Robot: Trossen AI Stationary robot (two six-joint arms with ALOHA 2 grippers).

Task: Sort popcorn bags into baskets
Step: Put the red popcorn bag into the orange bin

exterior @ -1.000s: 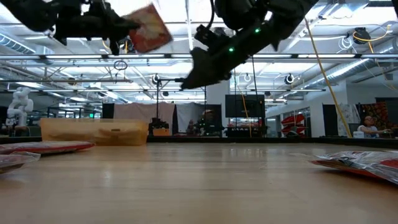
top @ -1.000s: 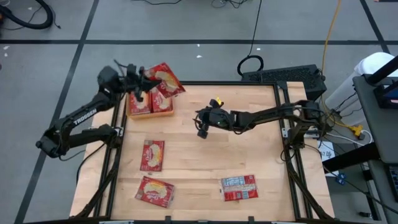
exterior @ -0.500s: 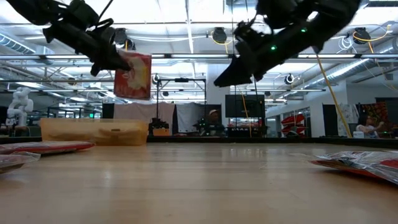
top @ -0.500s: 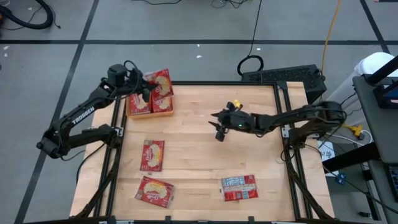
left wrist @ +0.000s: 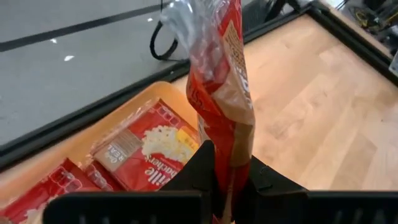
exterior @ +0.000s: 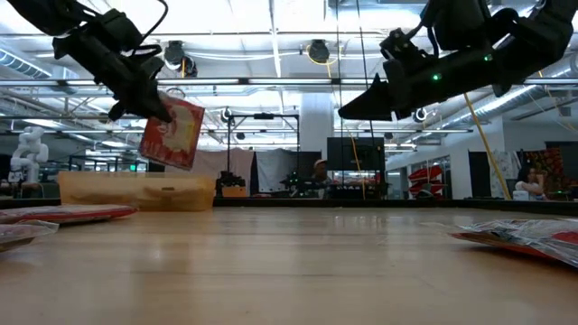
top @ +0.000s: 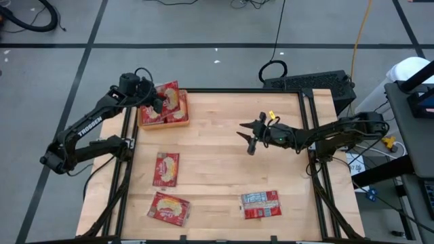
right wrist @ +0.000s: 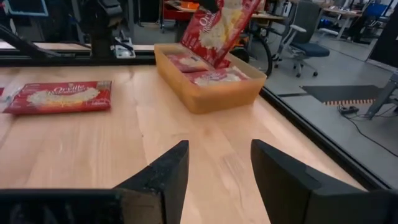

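- While the left gripper (left wrist: 227, 186) is clamped on one popcorn bag (exterior: 172, 131), that packet hangs above the orange basket (top: 146, 123) at the table's far left corner, not yet resting in it.
- The held bag hangs by its upper edge, long axis near vertical with a slight tilt; in the low view its bottom edge is clear above the basket rim (exterior: 135, 181).
- The basket already holds packets lying flat (left wrist: 146, 149); the left wrist view shows at least two directly beneath the hanging bag.
- Relation governing the coming move, in my judgement: the basket lies straight below the gripped bag, so a short descent and release is all that remains. The bag would have to tip from upright to flat as it lands.
- The right gripper (top: 249, 135) hangs above the middle of the table with fingers (right wrist: 158, 177) spread apart and nothing between them, facing the basket across bare wood.
- Three packets remain on the table: two red-face-up on the left side (top: 166, 168) (top: 168, 207), and one label-side-up at the near right (top: 260, 203).
- Judged by position, the left arm is nearer the two left packets and the right arm nearer the label-side packet.
- Risk noted: a bag released upright may lean on the basket wall.
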